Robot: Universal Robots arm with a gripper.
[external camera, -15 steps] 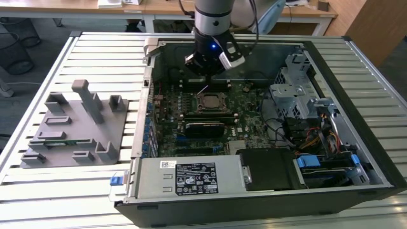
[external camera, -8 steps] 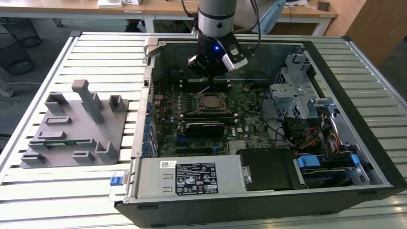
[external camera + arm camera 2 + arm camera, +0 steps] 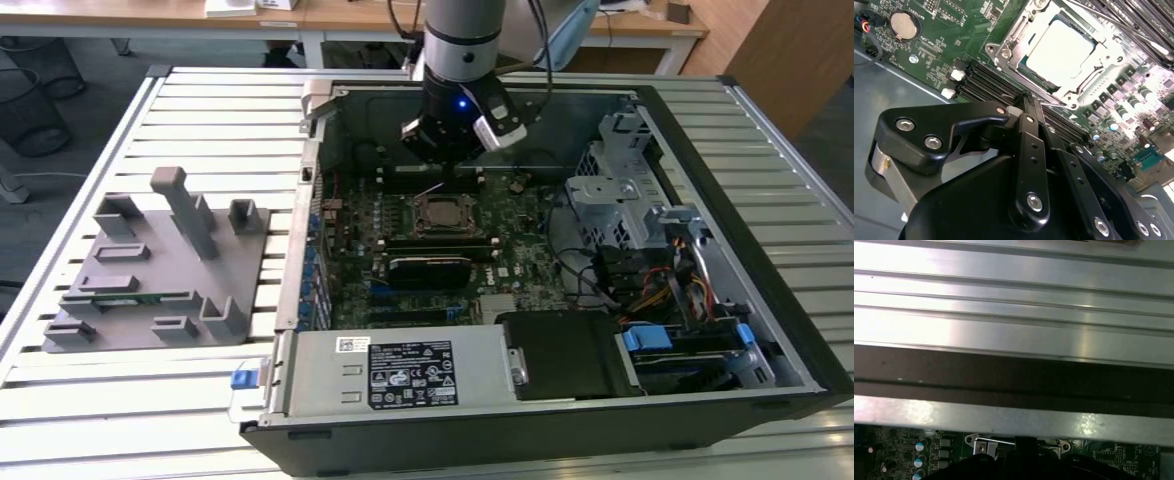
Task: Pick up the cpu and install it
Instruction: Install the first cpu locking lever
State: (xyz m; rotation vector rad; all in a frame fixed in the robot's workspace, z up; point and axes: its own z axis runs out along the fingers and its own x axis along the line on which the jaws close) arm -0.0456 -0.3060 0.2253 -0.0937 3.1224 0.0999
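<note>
We see the cpu [image 3: 1060, 49] seated in its socket frame [image 3: 1004, 52] on the motherboard [image 3: 936, 37], so installation looks done. The gripper [image 3: 1026, 100] hangs just beside it, fingers clenched together, holding nothing.

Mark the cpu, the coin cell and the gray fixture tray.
cpu [image 3: 1060, 50]: second wrist view, middle of its bright metal top, in the socket.
coin cell [image 3: 904, 26]: second wrist view, centre of its round face.
fixture tray [image 3: 150, 272]: exterior view, flat base among the posts.
</note>
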